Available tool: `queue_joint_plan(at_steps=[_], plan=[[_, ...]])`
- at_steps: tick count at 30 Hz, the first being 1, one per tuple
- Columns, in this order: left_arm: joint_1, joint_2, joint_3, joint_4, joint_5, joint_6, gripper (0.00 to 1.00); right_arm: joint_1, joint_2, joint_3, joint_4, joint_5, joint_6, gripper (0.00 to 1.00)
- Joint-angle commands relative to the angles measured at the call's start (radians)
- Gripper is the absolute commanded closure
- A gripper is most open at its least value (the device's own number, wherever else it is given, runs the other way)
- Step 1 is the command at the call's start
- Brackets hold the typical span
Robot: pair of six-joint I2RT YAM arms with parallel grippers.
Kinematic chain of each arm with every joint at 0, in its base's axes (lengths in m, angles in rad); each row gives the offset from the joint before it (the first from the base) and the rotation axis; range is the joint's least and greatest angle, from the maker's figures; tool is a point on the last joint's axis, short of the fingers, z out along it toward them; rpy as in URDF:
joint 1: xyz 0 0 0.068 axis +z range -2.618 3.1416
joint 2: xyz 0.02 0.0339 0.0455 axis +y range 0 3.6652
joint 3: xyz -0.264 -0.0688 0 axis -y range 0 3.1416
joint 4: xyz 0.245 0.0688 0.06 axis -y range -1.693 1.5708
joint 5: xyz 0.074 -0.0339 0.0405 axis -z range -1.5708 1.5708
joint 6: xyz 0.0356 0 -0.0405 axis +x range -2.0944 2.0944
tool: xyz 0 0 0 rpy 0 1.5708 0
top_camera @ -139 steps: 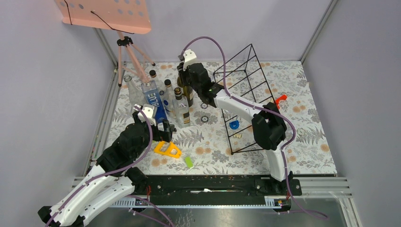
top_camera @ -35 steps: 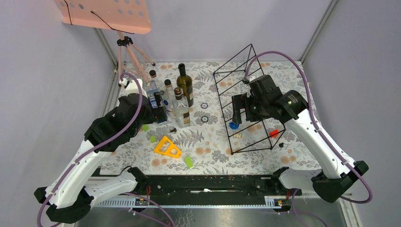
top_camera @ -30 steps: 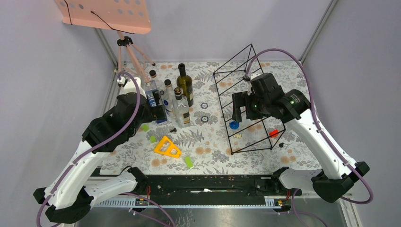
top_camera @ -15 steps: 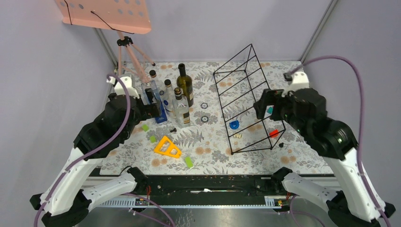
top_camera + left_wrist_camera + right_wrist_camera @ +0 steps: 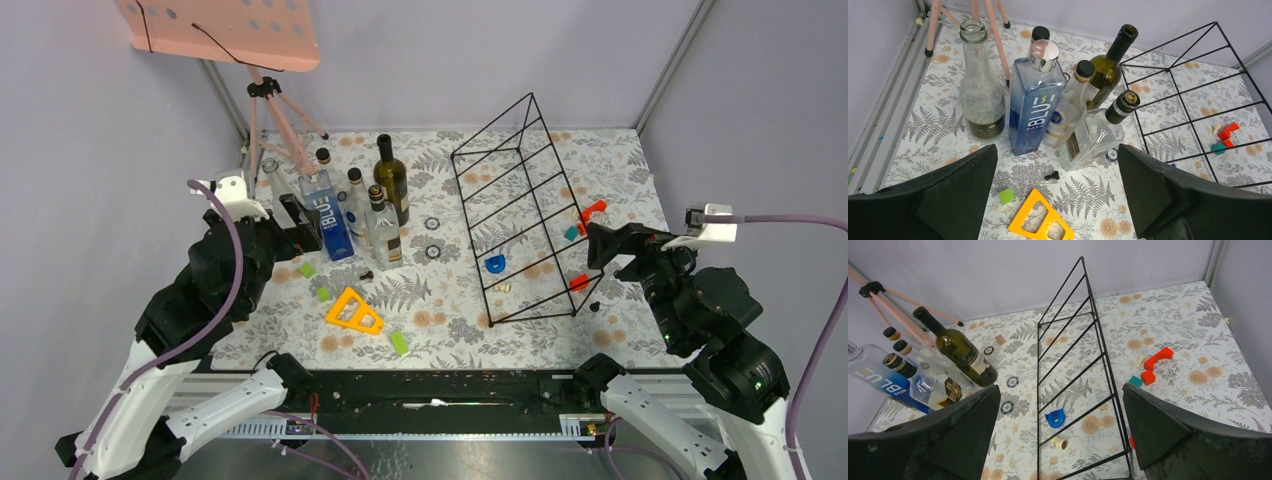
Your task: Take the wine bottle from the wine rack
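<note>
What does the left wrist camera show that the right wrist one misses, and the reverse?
Left wrist only: the yellow triangle and the green cube. Right wrist only: a small beige piece under the wine rack. Both: the rack with no bottle on it, the wine bottle standing among the others, the blue bottle and the red piece.

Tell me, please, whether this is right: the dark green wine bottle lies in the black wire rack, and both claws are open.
No: the dark green wine bottle stands on the table left of the black wire rack, as the top external view shows. The left claw and right claw are open.
</note>
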Motion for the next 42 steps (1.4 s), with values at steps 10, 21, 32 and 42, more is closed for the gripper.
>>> queue_joint_plan(at_steps=[10, 21, 32, 42], plan=[[-0.003, -0.018, -0.027, 0.067, -0.056, 0.003, 0.01, -0.004, -0.015, -0.038, 0.079, 0.073, -0.026, 0.00], [-0.003, -0.027, -0.038, 0.068, -0.072, -0.009, 0.01, -0.003, -0.020, -0.057, 0.083, 0.081, -0.035, 0.00], [-0.003, -0.031, -0.036, 0.070, -0.067, -0.016, 0.01, -0.003, -0.033, -0.072, 0.094, 0.073, -0.055, 0.00], [-0.003, -0.028, -0.033, 0.070, -0.063, -0.017, 0.01, -0.005, -0.037, -0.081, 0.097, 0.070, -0.053, 0.01]])
